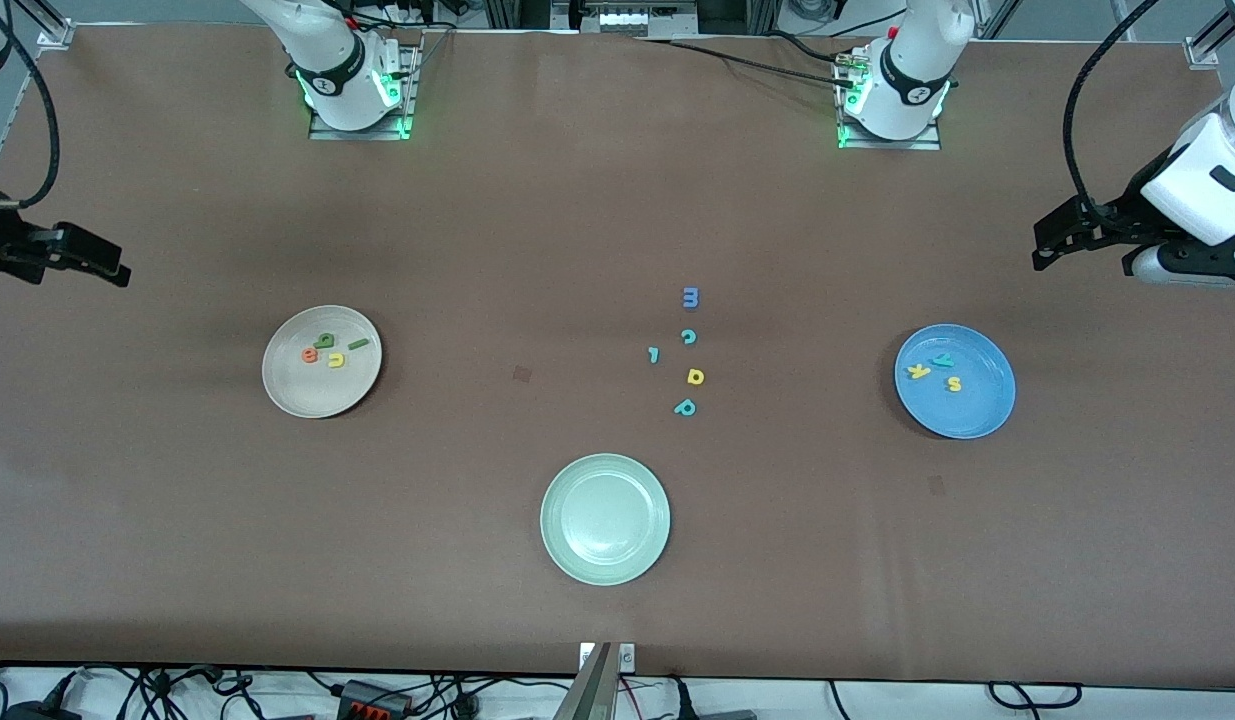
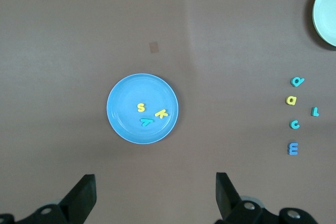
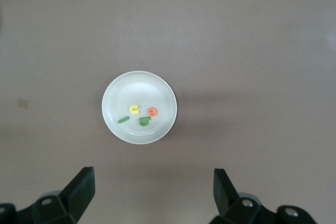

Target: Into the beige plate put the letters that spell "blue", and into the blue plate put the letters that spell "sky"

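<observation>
Leftover stuff on the brown table [image 1: 177, 520]: an empty pale green plate [image 1: 605, 519] closest to the front camera, plus a loose cluster of foam letters (blue m [image 1: 690, 297], teal c [image 1: 688, 337], teal hooked piece [image 1: 654, 354], yellow a [image 1: 695, 376], teal p [image 1: 685, 407]).

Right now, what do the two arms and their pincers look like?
Both arms are glossy white with black joint rings, and green lights glow at their bases. Black cables loop along each. The left pincer and right pincer are matte black, each with two angular, wedge-shaped fingers on a black body with round screw holes.
</observation>
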`<move>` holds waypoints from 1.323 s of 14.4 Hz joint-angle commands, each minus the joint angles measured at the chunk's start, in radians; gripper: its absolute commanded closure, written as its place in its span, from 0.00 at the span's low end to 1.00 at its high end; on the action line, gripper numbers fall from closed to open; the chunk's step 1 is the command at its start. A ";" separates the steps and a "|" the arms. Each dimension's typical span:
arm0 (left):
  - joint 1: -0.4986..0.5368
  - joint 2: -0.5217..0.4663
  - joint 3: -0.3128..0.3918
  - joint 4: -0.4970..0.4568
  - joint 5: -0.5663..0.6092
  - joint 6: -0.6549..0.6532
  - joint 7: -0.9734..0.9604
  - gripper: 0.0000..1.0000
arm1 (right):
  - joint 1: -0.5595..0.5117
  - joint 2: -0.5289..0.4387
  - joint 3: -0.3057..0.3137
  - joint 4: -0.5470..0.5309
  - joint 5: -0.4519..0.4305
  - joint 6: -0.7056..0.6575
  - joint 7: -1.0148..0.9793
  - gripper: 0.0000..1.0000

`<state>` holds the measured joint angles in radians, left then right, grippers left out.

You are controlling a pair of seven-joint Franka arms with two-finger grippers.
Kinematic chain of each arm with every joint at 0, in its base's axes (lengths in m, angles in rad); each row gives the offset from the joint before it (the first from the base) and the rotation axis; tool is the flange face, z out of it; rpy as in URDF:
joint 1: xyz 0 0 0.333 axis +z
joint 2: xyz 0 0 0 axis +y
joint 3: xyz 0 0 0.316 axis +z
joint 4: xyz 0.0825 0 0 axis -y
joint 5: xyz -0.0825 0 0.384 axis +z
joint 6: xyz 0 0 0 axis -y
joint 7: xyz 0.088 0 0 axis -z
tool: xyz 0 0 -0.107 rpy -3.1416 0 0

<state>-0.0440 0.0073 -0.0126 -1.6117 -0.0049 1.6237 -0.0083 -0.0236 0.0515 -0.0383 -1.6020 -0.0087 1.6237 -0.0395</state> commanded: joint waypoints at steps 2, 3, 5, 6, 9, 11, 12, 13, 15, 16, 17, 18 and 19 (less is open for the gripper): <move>-0.010 0.008 0.006 0.023 0.017 -0.013 0.005 0.00 | -0.012 -0.081 0.020 -0.082 -0.016 0.022 0.023 0.00; -0.010 0.008 0.006 0.024 0.017 -0.013 0.005 0.00 | -0.012 -0.082 0.020 -0.082 -0.016 0.021 0.020 0.00; -0.010 0.008 0.006 0.024 0.017 -0.013 0.005 0.00 | -0.013 -0.081 0.020 -0.079 -0.014 0.021 0.012 0.00; -0.010 0.008 0.006 0.023 0.017 -0.013 0.005 0.00 | -0.015 -0.078 0.018 -0.075 -0.007 0.031 0.013 0.00; -0.010 0.008 0.006 0.023 0.017 -0.013 0.005 0.00 | -0.013 -0.082 0.018 -0.084 -0.020 0.042 0.018 0.00; -0.010 0.008 0.006 0.023 0.017 -0.013 0.005 0.00 | -0.013 -0.082 0.018 -0.082 -0.020 0.038 0.018 0.00; -0.010 0.008 0.006 0.024 0.017 -0.013 0.005 0.00 | -0.010 -0.081 0.020 -0.079 -0.019 0.038 0.020 0.00; -0.010 0.008 0.006 0.024 0.017 -0.013 0.005 0.00 | -0.010 -0.079 0.020 -0.078 -0.019 0.039 0.021 0.00; -0.010 0.008 0.006 0.024 0.017 -0.013 0.005 0.00 | -0.012 -0.078 0.020 -0.075 -0.011 0.044 0.021 0.00; -0.010 0.008 0.006 0.023 0.017 -0.013 0.005 0.00 | -0.010 -0.079 0.020 -0.075 -0.017 0.045 0.015 0.00; -0.010 0.008 0.006 0.023 0.017 -0.013 0.005 0.00 | -0.010 -0.079 0.020 -0.073 -0.020 0.047 0.010 0.00; -0.010 0.008 0.006 0.023 0.017 -0.013 0.005 0.00 | -0.010 -0.079 0.020 -0.075 -0.020 0.050 0.010 0.00; -0.010 0.008 0.006 0.023 0.017 -0.013 0.005 0.00 | -0.010 -0.079 0.020 -0.075 -0.020 0.050 0.010 0.00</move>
<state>-0.0440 0.0073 -0.0126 -1.6117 -0.0049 1.6237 -0.0083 -0.0236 -0.0093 -0.0344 -1.6620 -0.0124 1.6632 -0.0358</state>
